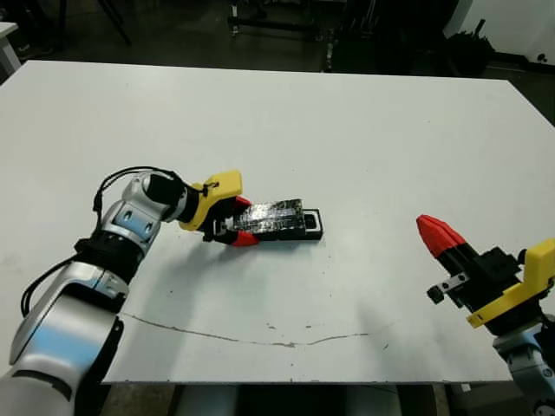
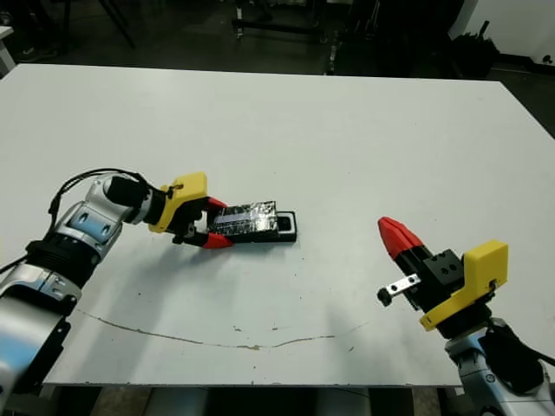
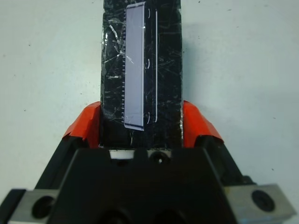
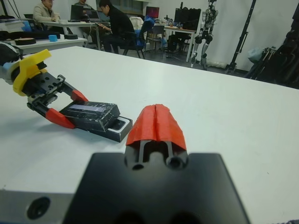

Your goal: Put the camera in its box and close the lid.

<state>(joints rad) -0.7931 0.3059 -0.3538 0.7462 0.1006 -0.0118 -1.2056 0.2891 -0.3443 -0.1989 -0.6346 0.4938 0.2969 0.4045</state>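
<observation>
The lid point(image 1: 272, 216) is gripped by the left end effector point(image 1: 232, 224) over the box point(image 1: 310, 227) for closing, while the right end effector point(image 1: 438, 235) is kept clenched, empty, well apart.

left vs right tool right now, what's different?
1. Left tool has its fingers either side of the lid; right tool holds nothing.
2. Left fingers are spread apart; right fingers are pressed together.
3. Left sits low over the box; right hangs apart, above bare table.
Both have red fingertips and yellow mounts.

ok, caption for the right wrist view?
Left gripper clamps the lid askew over the box; right gripper shut.
</observation>
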